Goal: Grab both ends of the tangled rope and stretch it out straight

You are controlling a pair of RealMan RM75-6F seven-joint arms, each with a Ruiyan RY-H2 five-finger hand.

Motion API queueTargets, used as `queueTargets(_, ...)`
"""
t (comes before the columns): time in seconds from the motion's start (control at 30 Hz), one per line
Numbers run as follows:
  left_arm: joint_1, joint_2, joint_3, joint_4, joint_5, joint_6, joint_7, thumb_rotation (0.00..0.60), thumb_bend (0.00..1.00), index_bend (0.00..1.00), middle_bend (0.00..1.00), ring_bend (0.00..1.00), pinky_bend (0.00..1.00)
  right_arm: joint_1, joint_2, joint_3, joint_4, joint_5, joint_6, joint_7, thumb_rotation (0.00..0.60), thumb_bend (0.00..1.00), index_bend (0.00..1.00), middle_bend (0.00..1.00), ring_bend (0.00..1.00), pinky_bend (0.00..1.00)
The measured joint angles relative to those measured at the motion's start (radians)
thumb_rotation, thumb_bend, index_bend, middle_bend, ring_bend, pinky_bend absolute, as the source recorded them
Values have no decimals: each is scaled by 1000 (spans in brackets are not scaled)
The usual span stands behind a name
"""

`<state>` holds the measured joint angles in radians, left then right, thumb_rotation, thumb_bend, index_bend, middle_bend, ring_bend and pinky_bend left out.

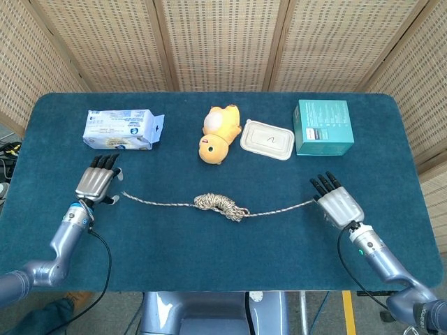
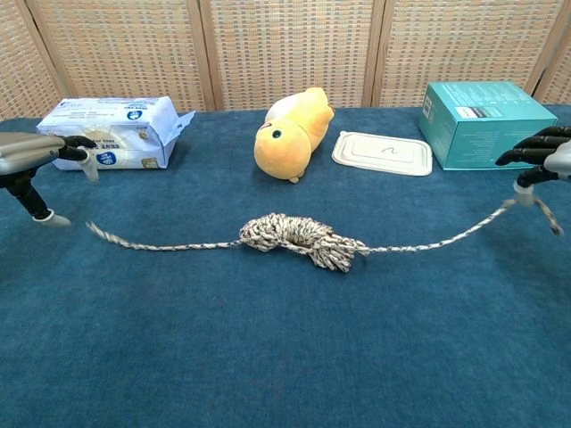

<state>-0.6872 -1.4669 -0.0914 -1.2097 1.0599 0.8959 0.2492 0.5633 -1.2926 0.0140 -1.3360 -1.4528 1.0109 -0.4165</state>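
Dangling rope from right robot hand

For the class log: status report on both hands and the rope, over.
Left hand open, rope end on table. Right hand letting go of other end. Rope still bunched mid-table. Nothing in the way.

Robot test station: blue-cloth table, woven screen panels behind, assorted props.

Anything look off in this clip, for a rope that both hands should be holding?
Yes. The left end of the speckled braided rope lies loose on the blue tablecloth, apart from the left hand, whose fingers hold nothing. The right hand is letting go of the other end, and the tangle sits mid-rope.
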Motion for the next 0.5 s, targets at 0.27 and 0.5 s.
queueTargets(0.27,76,104,-18,-94,125,194,-126,600,0,0,0,0,0,-60,64,45,-107,-24,193,134,600,0,0,0,0,0)
queueTargets(0.5,226,252,-9,-277,193,414,-148,600,0,0,0,0,0,-175,137,65,-236,-36,375,216,600,0,0,0,0,0)
